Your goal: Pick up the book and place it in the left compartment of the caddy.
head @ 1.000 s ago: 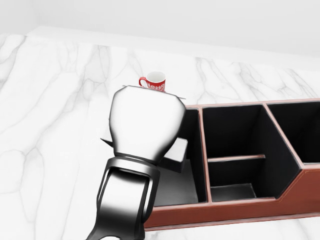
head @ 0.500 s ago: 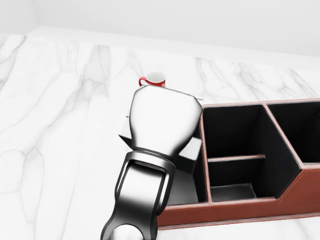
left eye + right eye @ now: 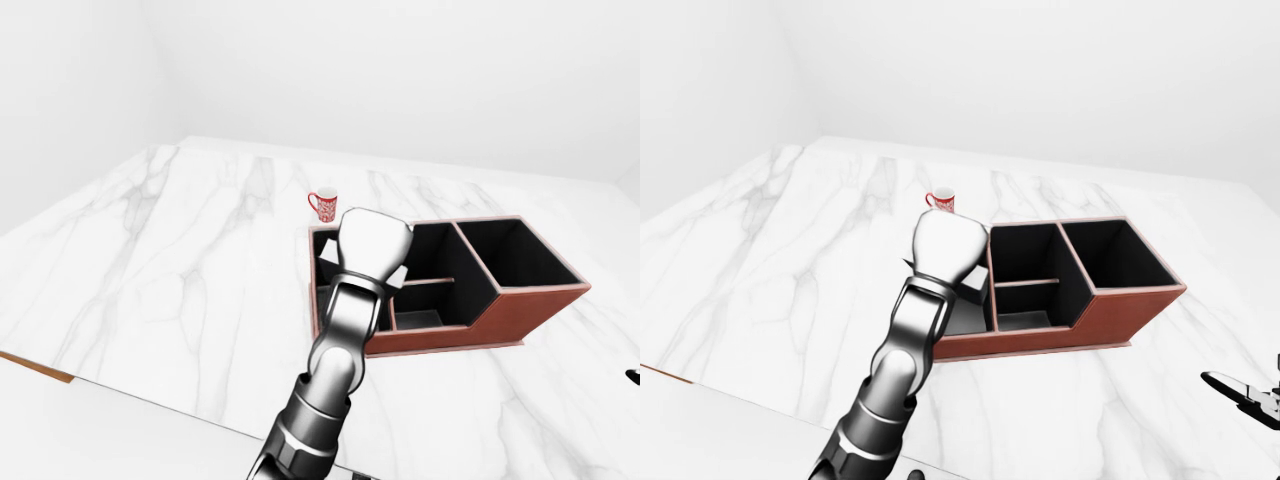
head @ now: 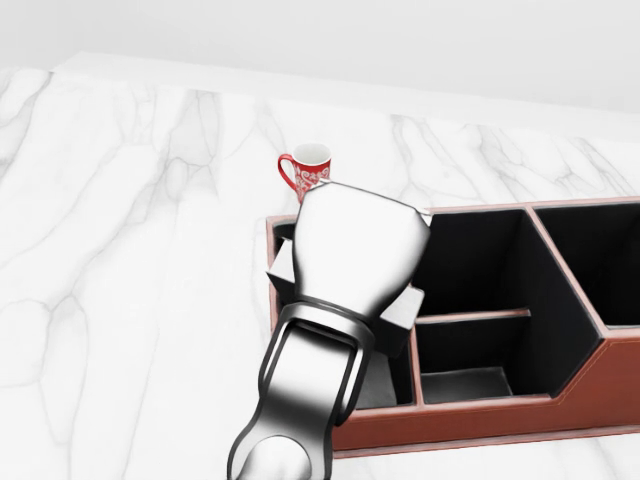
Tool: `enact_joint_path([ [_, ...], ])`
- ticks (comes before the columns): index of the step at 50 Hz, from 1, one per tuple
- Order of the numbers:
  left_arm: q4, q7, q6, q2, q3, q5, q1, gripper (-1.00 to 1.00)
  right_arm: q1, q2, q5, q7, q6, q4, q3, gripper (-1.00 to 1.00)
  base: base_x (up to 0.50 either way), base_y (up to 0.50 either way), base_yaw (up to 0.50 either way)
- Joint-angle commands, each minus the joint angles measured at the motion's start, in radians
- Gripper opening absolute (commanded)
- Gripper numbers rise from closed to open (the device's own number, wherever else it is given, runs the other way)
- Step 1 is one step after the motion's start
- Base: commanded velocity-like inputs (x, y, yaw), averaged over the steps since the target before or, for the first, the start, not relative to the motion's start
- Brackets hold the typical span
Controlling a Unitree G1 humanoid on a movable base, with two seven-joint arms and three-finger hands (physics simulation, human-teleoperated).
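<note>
Caddy (image 4: 480, 420) of reddish leather, black inside, sits on veined marble counter (image 4: 130, 260); glossy chrome left hand (image 4: 355, 255) hides its grip.

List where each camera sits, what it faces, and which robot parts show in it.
Head view: on the head, looking down close at the caddy and mug; the left robot hand and forearm fill the middle.
Left-eye view: on the head, wider, down over the marble table; left arm rises from the bottom.
Right-eye view: same, shifted; left arm, plus the right robot hand at the right edge.
Shared: caddy, mug, left robot hand over the caddy's left end.
</note>
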Motion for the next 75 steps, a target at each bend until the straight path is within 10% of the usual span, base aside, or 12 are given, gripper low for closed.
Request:
enact_joint_path([
  [1,0.074,0.066,0.0,0.0,0.01,-0.03,-0.028,-1.0,0.002,0.001,0.001,0.003,-0.002,-0.001,0.0,1.0,0.0,0.0,0.0],
  [47,0.41,0.216,0.0,0.049,0.084,-0.182,-0.142,-1.0,0.003,0.002,0.0,0.002,0.003,-0.007,0.001,1.0,0.0,0.0,0.0],
  [75,0.799,0.465,0.0,0.085,0.135,-0.305,-0.278,-1.0,0.003,0.001,-0.003,0.005,0.001,-0.004,0.002,1.0,0.0,0.0,0.0],
])
